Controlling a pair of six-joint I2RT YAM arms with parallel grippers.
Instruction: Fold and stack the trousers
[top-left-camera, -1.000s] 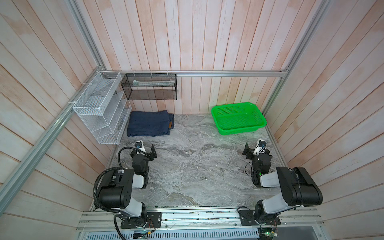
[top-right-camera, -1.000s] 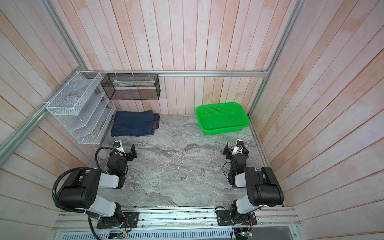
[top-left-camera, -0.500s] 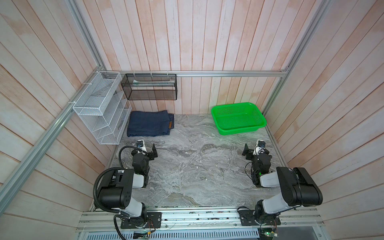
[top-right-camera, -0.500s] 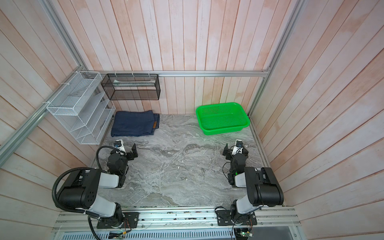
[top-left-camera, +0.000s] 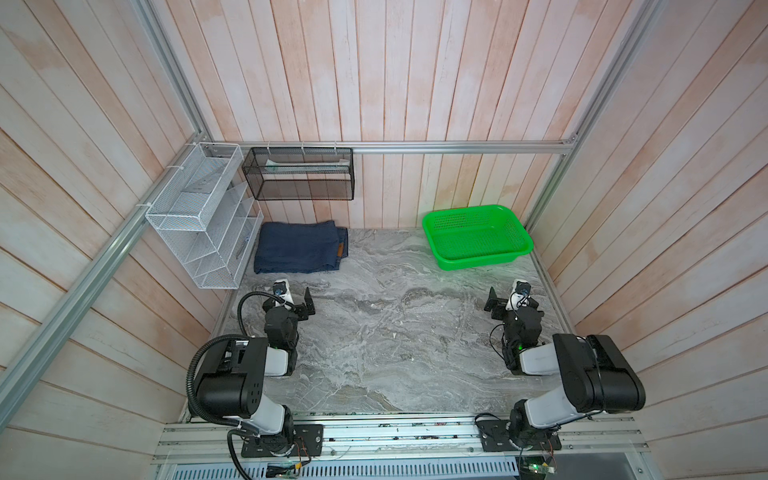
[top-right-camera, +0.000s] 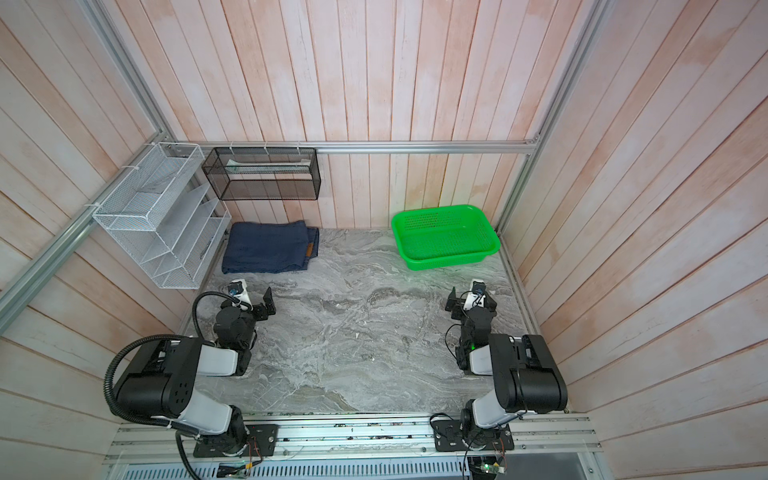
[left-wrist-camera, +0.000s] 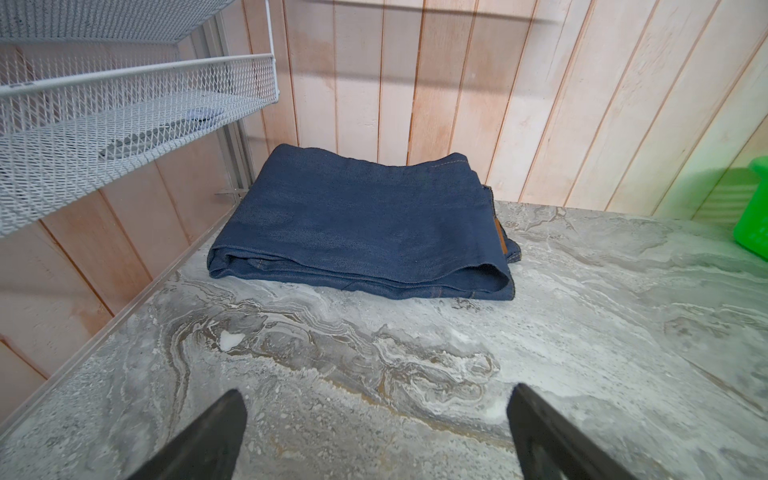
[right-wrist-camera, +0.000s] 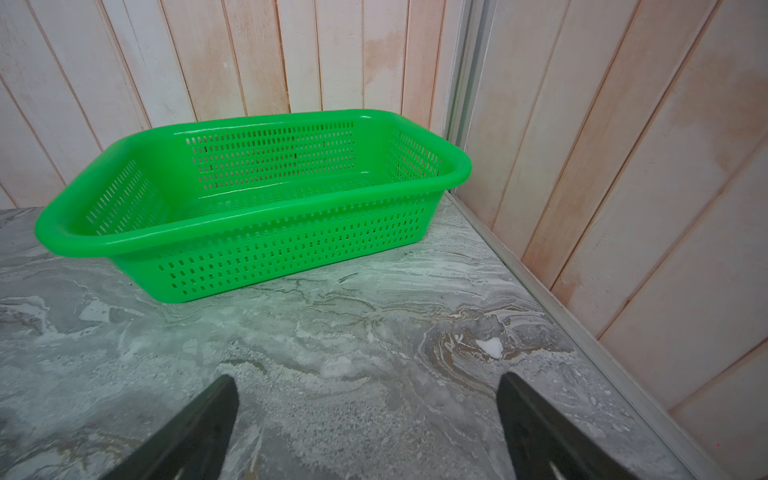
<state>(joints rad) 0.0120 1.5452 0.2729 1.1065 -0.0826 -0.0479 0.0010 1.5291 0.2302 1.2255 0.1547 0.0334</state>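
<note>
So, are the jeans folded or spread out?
Folded. The jeans lie as a compact rectangle on the table, with several stacked layers showing along one edge.

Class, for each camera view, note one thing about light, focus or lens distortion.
In both top views the wall planks splay outward, a wide-angle effect, and the green basket tints the table beside it; in the left wrist view the trousers are sharp, the left gripper dark and soft-edged; in the right wrist view the basket's rim glints.
</note>
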